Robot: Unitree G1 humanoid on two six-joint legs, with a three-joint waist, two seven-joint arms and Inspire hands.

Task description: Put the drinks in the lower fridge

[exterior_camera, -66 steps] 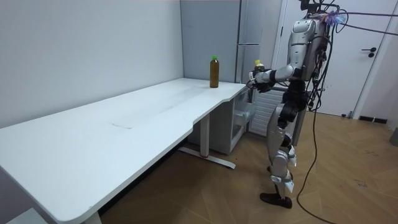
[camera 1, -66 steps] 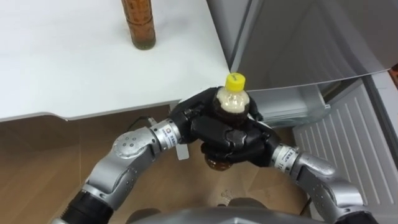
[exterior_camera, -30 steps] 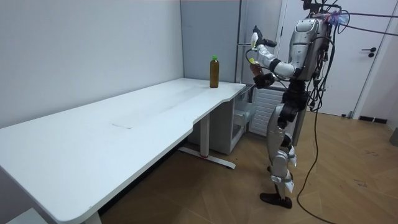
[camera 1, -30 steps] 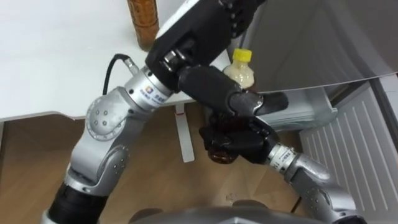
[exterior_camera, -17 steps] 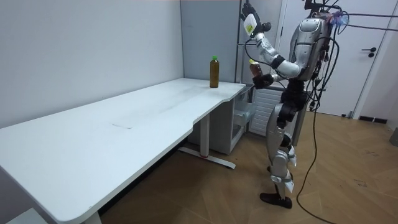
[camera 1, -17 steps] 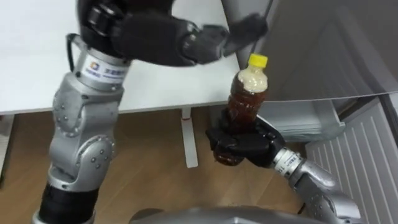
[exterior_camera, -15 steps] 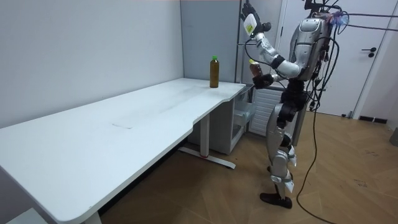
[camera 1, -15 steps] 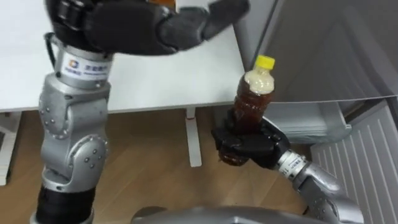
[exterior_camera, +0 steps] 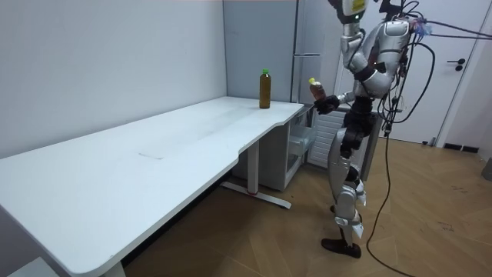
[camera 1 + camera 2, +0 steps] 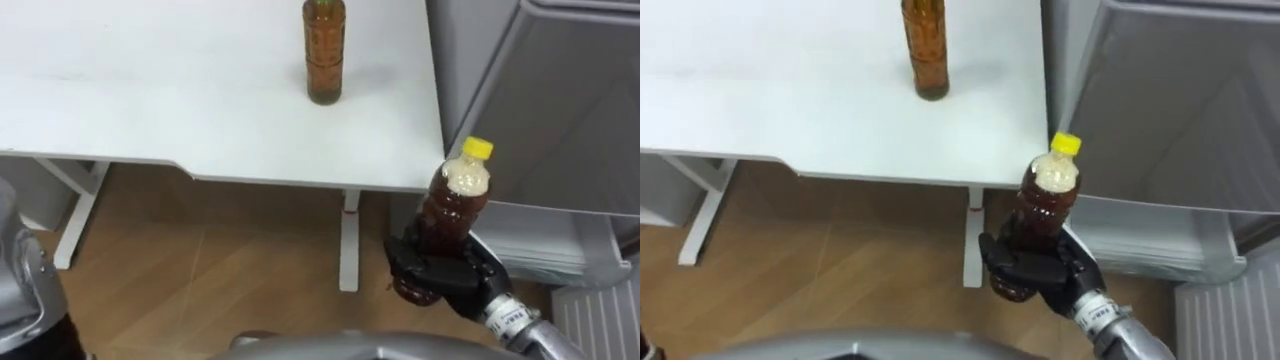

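Right hand: the right hand (image 10: 447,282) is in the lower right of the left eye view. Its dark fingers are wrapped tight round the lower body of the yellow-capped drink bottle (image 10: 455,205).
Yellow-capped drink bottle: it is carried in the air, nearly upright with its cap leaning slightly to the upper right. It holds brown liquid with pale froth under the cap. It hangs off the table's edge, over the floor, in front of the fridge's grey face.
Left hand: the left hand (image 9: 347,6) is at the top edge of the room view, raised to about the height of the robot's head on a bent arm. The frame cuts it off, so I cannot tell how far open it is.
Green-capped drink bottle: this green-capped drink bottle (image 10: 324,48) stands upright on the white table (image 10: 150,90), in the upper middle of the eye view near the table's right corner. It is well apart from the held bottle.
Fridge: the grey fridge (image 10: 560,110) fills the upper right, just beside the table's end. In the room view its lower compartment (image 9: 298,150) stands open below table height.
Robot: it stands upright on the wooden floor (image 9: 430,223) at the table's far end, facing the table corner and the fridge.
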